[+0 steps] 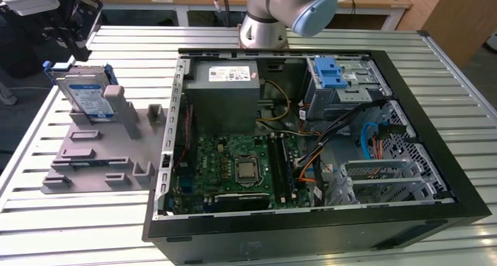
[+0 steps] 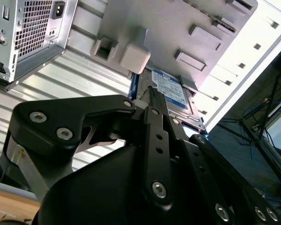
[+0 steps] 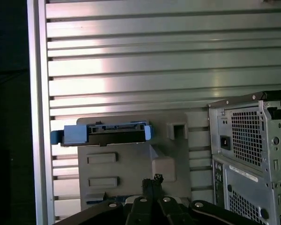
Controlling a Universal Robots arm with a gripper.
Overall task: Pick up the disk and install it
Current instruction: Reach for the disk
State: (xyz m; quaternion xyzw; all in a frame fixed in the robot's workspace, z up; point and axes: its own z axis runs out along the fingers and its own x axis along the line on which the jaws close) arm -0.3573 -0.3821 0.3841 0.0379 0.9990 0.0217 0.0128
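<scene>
The disk (image 1: 87,97) leans near upright in a slot at the far end of a grey fixture (image 1: 93,155), at the exterior view's left; its blue-and-white label faces out and a blue frame runs round its edges. My black gripper (image 1: 76,52) hangs just above the disk, apart from it, with its fingers shut on nothing. In the second wrist view the gripper (image 2: 152,93) points at the disk (image 2: 171,89) behind the fixture's block. The first wrist view looks down past the gripper (image 3: 152,180) at the disk's (image 3: 105,132) top edge.
An open computer case (image 1: 435,132) lies on the slatted metal table (image 1: 78,231) at the exterior view's right. Inside are a grey power supply (image 1: 225,97), a motherboard (image 1: 241,167), cables, and a drive bay with a blue bracket (image 1: 332,77). The arm's base (image 1: 262,30) stands behind the case.
</scene>
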